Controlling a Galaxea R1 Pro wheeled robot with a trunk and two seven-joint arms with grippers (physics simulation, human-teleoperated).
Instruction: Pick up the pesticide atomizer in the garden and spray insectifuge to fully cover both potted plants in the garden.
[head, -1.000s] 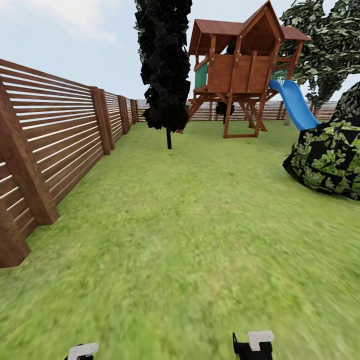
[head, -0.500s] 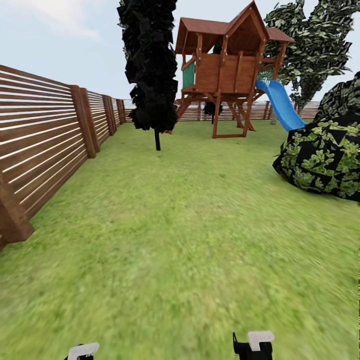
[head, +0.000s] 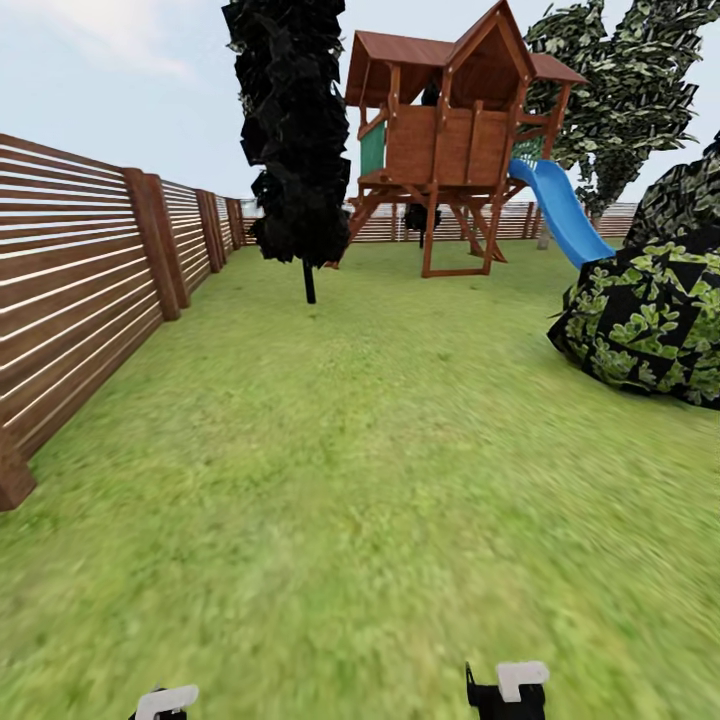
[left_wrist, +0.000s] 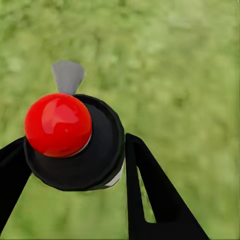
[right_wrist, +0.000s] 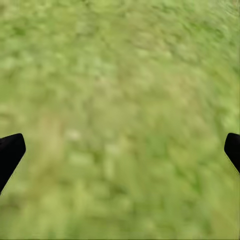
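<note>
Grass (head: 380, 480) stretches ahead while our left gripper (left_wrist: 75, 150) pinches what looks like the pesticide atomizer (left_wrist: 75, 142), our right gripper (right_wrist: 120, 150) spread wide, so pickup seems done and spraying remains.

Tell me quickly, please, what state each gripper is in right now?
Left gripper: shut on a black sprayer head with a red ball, apparently the pesticide atomizer.
Right gripper: open, over lawn.
</note>
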